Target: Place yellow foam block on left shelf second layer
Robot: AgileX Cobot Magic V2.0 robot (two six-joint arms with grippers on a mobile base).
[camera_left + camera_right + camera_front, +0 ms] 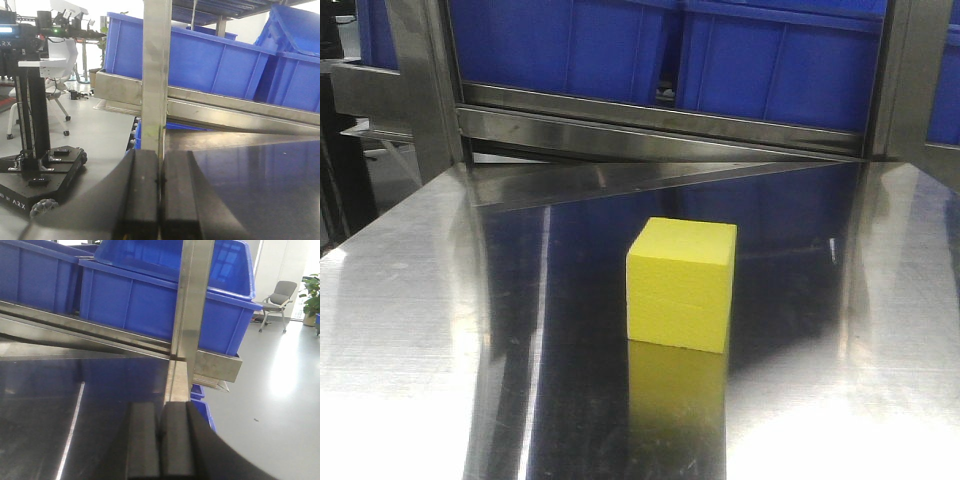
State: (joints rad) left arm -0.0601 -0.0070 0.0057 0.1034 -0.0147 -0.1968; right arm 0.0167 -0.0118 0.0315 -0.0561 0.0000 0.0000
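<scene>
Steel table (400, 300) carries the yellow foam block (682, 285), well inside its edges.

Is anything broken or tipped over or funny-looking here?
Nothing stands out. The bright yellow foam block sits flat and upright on the shiny steel table, undamaged, with only a faint seam around its middle. The blue plastic bins stand on the steel shelf behind it. Nothing has spilled.

The blue bins (770, 70) run off the top edge, contents hidden. Bottom edges cut off the left gripper (160, 165) and right gripper (160, 412) behind their fingers. Far equipment (55, 22) is blurred, possibly a robot rig.
</scene>
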